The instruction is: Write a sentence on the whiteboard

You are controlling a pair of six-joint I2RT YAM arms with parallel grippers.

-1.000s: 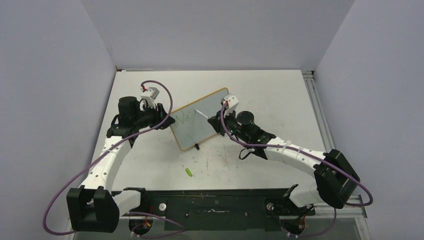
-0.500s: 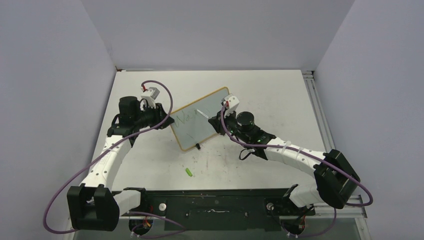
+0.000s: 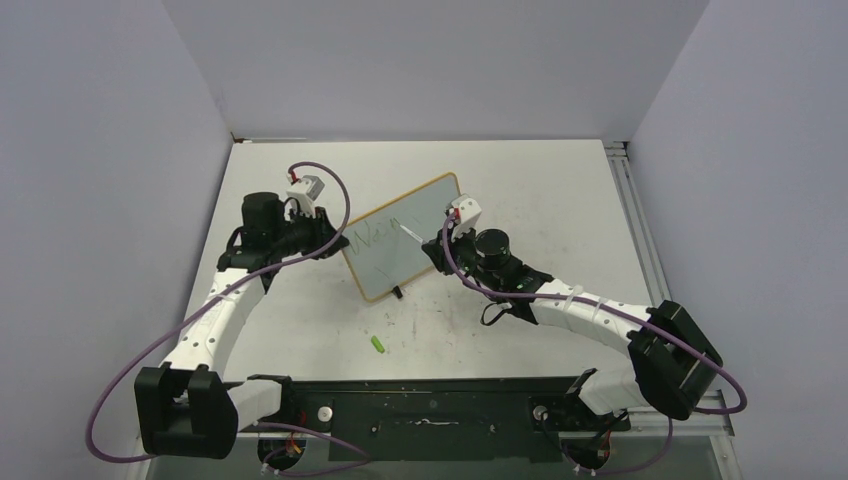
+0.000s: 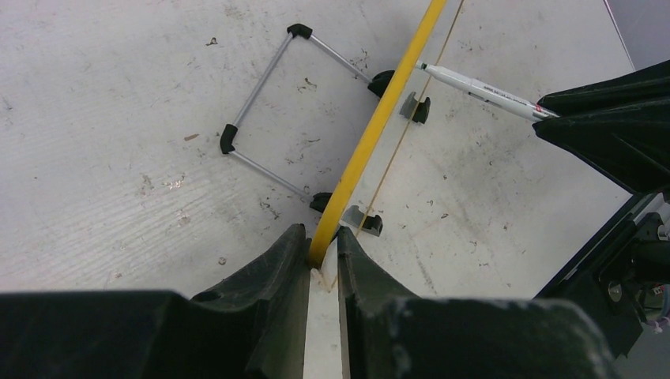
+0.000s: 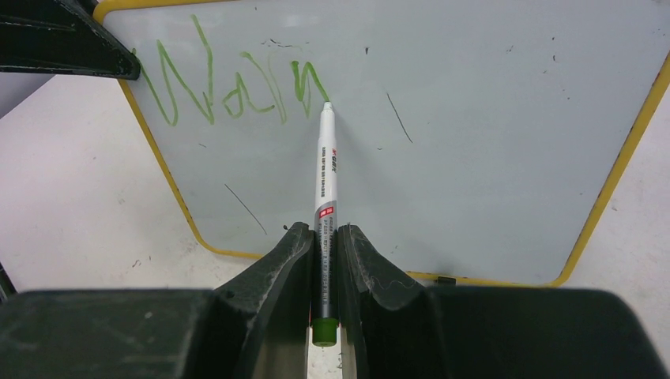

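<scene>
The whiteboard (image 3: 398,262) with a yellow frame stands tilted on the table between both arms. My left gripper (image 3: 335,243) is shut on its left frame edge (image 4: 378,120), the jaws pinching the yellow rim (image 4: 322,245). My right gripper (image 3: 432,250) is shut on a white marker (image 5: 326,181) with a green end, and its tip touches the board (image 5: 490,142). The sentence (image 5: 229,87) is one short green scrawl at the upper left of the board, ending at the marker tip. The marker (image 4: 482,89) also shows past the board's edge in the left wrist view.
A small green marker cap (image 3: 378,344) lies on the table in front of the board. The board's wire stand (image 4: 261,87) with black feet rests behind it. My left fingers (image 5: 71,47) show at the board's upper left corner. Walls close in at left, back and right.
My left gripper's jaws have closed onto the board's left edge. The right gripper has carried the marker a little to the right, and the green writing has grown by a few strokes.
</scene>
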